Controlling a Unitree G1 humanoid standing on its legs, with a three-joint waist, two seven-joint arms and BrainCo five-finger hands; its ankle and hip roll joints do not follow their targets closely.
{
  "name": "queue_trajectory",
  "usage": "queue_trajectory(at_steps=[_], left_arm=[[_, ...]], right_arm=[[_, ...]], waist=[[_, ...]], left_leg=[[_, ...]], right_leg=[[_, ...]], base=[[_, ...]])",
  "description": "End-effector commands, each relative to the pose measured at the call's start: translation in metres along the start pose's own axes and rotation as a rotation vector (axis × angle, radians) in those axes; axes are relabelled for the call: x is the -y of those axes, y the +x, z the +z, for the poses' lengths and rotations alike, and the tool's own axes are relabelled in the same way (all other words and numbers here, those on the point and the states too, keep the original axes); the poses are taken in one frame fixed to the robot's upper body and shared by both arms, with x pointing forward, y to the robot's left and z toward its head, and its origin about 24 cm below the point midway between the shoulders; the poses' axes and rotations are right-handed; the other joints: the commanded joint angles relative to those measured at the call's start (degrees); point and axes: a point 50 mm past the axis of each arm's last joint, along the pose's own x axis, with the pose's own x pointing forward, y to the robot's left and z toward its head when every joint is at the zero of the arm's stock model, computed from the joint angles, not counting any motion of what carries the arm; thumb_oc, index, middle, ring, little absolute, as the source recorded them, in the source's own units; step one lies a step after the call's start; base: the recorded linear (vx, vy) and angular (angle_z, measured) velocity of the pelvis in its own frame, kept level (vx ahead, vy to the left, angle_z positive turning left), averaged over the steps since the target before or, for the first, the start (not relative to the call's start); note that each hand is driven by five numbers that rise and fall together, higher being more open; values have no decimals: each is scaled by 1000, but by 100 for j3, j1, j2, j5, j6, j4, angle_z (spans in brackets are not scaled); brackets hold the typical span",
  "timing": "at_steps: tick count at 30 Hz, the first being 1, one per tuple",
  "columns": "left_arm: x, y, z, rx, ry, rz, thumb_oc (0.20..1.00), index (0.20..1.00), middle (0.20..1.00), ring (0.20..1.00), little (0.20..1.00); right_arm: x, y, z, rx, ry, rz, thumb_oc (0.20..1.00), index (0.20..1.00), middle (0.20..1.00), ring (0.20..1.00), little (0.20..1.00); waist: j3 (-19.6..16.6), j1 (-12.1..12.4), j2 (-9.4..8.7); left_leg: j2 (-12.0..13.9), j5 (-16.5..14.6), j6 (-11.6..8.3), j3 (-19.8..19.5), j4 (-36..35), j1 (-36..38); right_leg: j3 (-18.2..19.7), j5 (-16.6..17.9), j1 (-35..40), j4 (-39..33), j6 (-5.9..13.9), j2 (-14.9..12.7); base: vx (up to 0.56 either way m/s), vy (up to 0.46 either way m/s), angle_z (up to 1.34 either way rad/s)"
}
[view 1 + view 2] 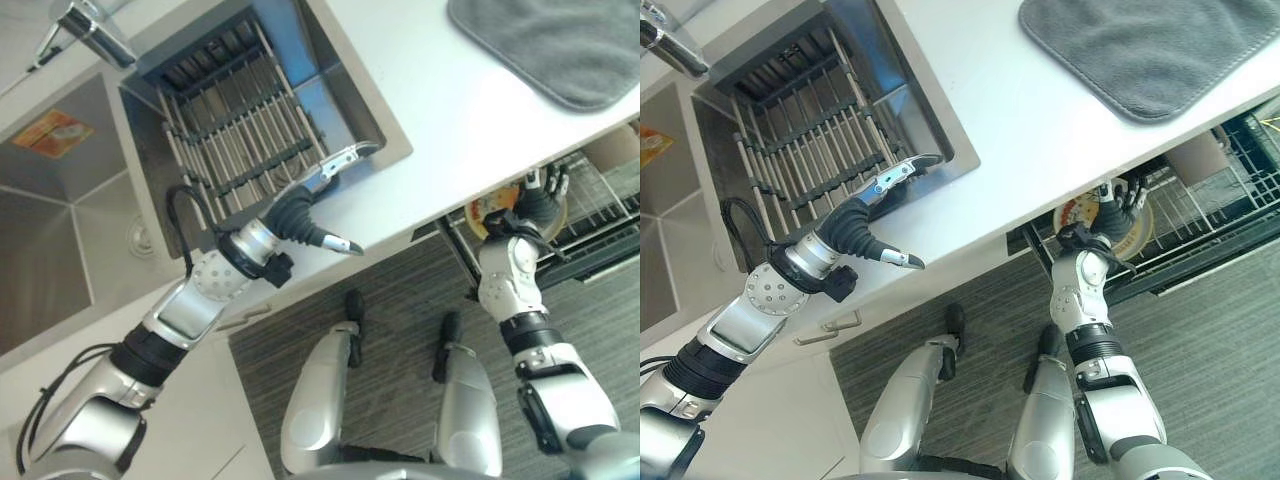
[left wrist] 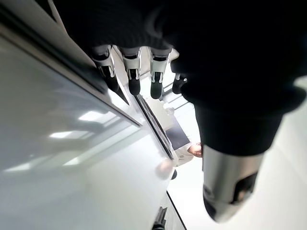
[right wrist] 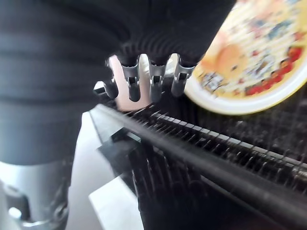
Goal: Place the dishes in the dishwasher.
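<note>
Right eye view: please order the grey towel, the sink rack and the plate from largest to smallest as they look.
1. grey towel
2. sink rack, similar in size, so unsure
3. plate, clearly smallest, partly hidden

Head cams look down; wrist cams close-up

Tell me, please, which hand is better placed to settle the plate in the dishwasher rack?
The right hand: it is already at the colourful plate over the dishwasher rack. The left hand is open over the counter beside the sink rack.
</note>
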Motion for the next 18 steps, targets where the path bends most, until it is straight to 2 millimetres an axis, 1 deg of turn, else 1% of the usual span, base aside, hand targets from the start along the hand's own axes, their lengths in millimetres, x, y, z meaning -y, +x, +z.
queue_trajectory(at_steps=[1, 2, 4, 7, 11, 13, 14, 16, 18], left_arm=[[-5, 1, 16, 84, 43, 54, 1000, 1000, 1000, 1000, 1000], [-4, -2, 14, 72, 41, 59, 1000, 1000, 1000, 1000, 1000], [-2, -5, 13, 60, 38, 64, 1000, 1000, 1000, 1000, 1000], [4, -13, 9, 31, 18, 60, 1000, 1000, 1000, 1000, 1000], [18, -30, 0, -44, -34, 68, 1000, 1000, 1000, 1000, 1000], [21, -39, -3, -75, -56, 74, 1000, 1000, 1000, 1000, 1000], [21, -41, -3, -80, -60, 76, 1000, 1000, 1000, 1000, 1000], [23, -48, -6, -114, -74, 86, 1000, 1000, 1000, 1000, 1000], [24, -56, -10, -159, -95, 103, 1000, 1000, 1000, 1000, 1000]], right_arm=[[-5, 1, 13, 97, 1, -4, 1000, 1000, 1000, 1000, 1000], [-3, -6, 11, 96, 9, -3, 1000, 1000, 1000, 1000, 1000], [3, -14, 9, 88, 27, -3, 1000, 1000, 1000, 1000, 1000], [15, -27, 6, 81, 26, 13, 1000, 1000, 1000, 1000, 1000], [43, -51, 5, 49, -18, -1, 1000, 1000, 1000, 1000, 1000], [55, -57, 8, 42, -65, -4, 1000, 1000, 1000, 1000, 1000], [57, -58, 8, 47, -79, -3, 1000, 1000, 1000, 1000, 1000], [66, -61, 15, 58, -122, -1, 1000, 1000, 1000, 1000, 1000], [79, -62, 27, 91, -172, -4, 1000, 1000, 1000, 1000, 1000]], waist=[[6, 58, 17], [6, 11, -16], [-29, -42, -61], [-227, -123, -140], [-693, -321, -338], [-949, -431, -438], [-1002, -447, -448], [-1249, -571, -540], [-1523, -710, -633]], left_leg=[[-381, 207, 215, -113, -662, 492], [-347, 183, 205, -81, -672, 604], [-307, 157, 198, -45, -688, 706], [-205, 147, 159, 51, -815, 946], [-9, 176, 66, 262, -1251, 1541], [56, 196, 27, 360, -1467, 1829], [77, 227, 21, 381, -1503, 1853], [133, 217, -5, 492, -1598, 2059], [185, 201, -33, 623, -1666, 2262]], right_leg=[[-268, -159, 137, 521, -470, 645], [-262, -158, 247, 474, -471, 643], [-255, -147, 344, 410, -473, 645], [-243, -80, 603, 122, -473, 644], [-99, 108, 1165, -591, -395, 655], [-19, 201, 1448, -931, -346, 679], [-5, 252, 1478, -1001, -347, 695], [54, 308, 1675, -1200, -324, 720], [99, 368, 1860, -1374, -294, 736]], base=[[23, 10, -10], [19, 5, -9], [23, 1, -10], [57, 9, -16], [127, 47, -19], [139, 42, -23], [129, 42, -17], [131, 36, -27], [142, 34, -26]])
